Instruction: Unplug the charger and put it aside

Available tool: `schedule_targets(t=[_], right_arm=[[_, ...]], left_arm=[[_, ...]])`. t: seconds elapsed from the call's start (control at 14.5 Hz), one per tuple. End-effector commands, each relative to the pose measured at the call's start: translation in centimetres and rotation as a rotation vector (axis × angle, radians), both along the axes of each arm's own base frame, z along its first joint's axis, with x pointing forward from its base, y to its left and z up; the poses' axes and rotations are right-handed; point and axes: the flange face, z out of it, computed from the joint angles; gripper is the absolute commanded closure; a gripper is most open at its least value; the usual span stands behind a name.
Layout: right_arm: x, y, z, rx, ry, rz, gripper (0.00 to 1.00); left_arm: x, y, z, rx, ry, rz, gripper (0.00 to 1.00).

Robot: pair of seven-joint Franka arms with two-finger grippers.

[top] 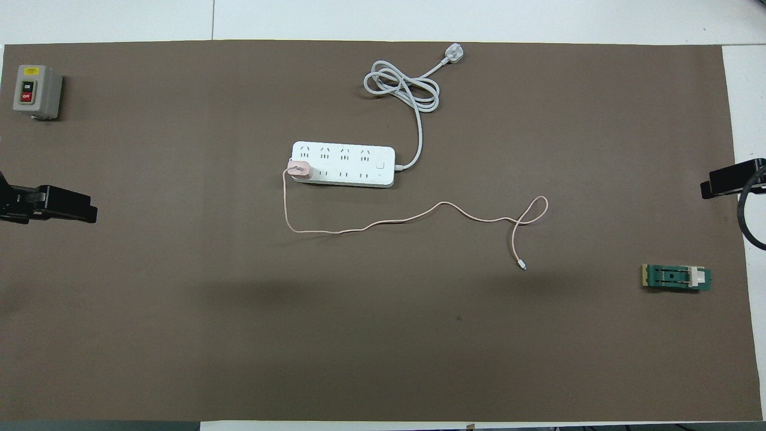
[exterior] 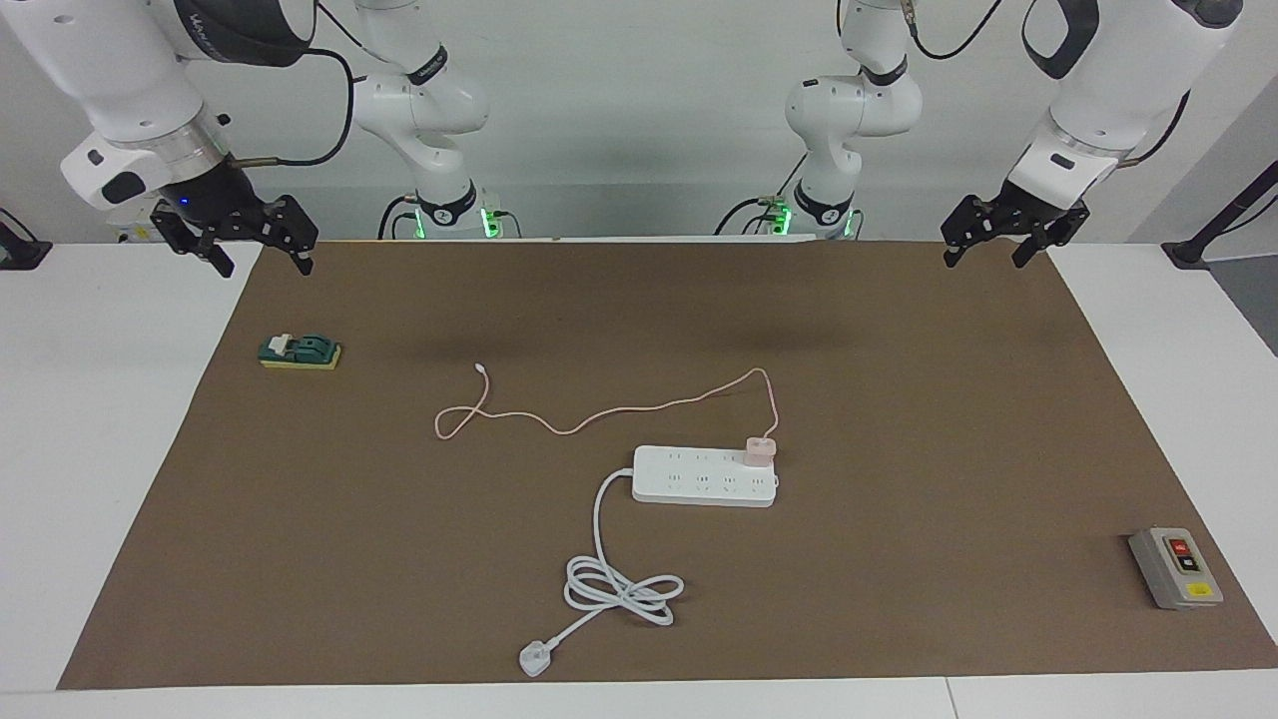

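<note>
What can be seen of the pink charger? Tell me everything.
The charger is a small pale pink cube, plastic by its look, plugged upright into the white power strip at the strip's end toward the left arm. Its thin pink cable trails loosely over the brown mat toward the robots and loops once before its free end. No hand touches it.

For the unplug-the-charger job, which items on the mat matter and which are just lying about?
Belongs to the job:
- charger, plugged into the power strip at its left-arm end
- pink cable, trailing toward the robots
- left gripper, open, waiting
- right gripper, open, waiting

Lying about:
- grey switch box
- green knife switch
- white three-pin plug
</note>
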Motion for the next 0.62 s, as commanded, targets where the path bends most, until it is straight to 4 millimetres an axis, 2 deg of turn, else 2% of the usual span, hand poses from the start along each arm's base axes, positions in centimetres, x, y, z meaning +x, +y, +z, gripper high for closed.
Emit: schedule_targets(t=[0.0, 0.21, 0.28, 0.41, 0.48, 0.55], right_arm=[[-0.4, 1.9, -0.3, -0.002, 0.009, 0.024, 0.0], [-0.3, 2.0, -0.3, 0.023, 0.001, 0.009, 0.0], [-0.2, 2.5, -0.6, 0.07, 0.004, -0.079, 0.0], [-0.1, 5.0, -0.4, 0.139, 0.027, -0.338, 0.0], [-0.2, 7.7, -0.4, 0.137, 0.036, -0.382, 0.0], [-0.2, 9.3, -0.6, 0.131, 0.046, -0.422, 0.0]], left_arm=[[-0.8, 0.2, 0.2, 0.014, 0.004, -0.007, 0.0], [-0.8, 0.2, 0.2, 0.014, 0.004, -0.007, 0.0], [-0.8, 0.2, 0.2, 0.014, 0.004, -0.007, 0.0], [-0.8, 0.2, 0.2, 0.014, 0.004, -0.007, 0.0], [-0.8, 0.2, 0.2, 0.014, 0.004, -0.007, 0.0], [-0.8, -0.2, 0.2, 0.014, 0.007, -0.014, 0.0]])
